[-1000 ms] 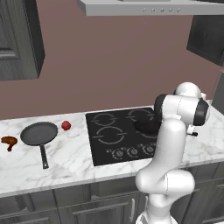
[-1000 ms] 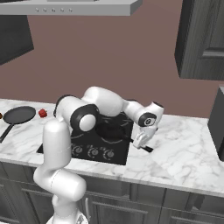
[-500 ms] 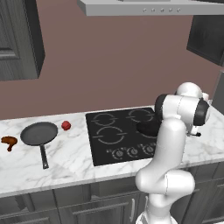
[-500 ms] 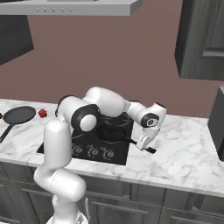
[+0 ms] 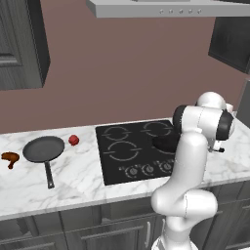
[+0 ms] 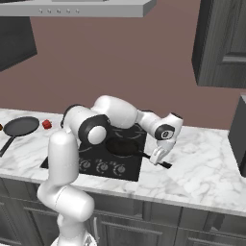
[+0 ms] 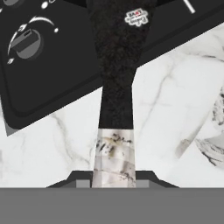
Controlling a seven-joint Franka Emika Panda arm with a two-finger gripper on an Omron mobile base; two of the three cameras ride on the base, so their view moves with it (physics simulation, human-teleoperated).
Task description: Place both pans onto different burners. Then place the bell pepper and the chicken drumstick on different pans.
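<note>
Currently clamped on smaller pan's handle (image 7: 116, 87) by claw (image 6: 157, 157), nearly closed; smaller pan (image 6: 122, 146) over cooktop's (image 5: 117, 166) near right burner. Might tilt or settle off-ring if released early, given grip far out along handle.

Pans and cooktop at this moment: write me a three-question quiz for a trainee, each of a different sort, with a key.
1. True or false: the wide grey pan already sits on the cooktop.
2. Multiple choice: what is the gripper shut on? A) the bell pepper B) the handle of the small black pan C) a cooktop knob
3. Fill in: the chicken drumstick lies on the marble counter, on the side of the wide pan away from the ____.

Key: 1 false, it rests on the counter left of the cooktop; 2 B; 3 cooktop.
</note>
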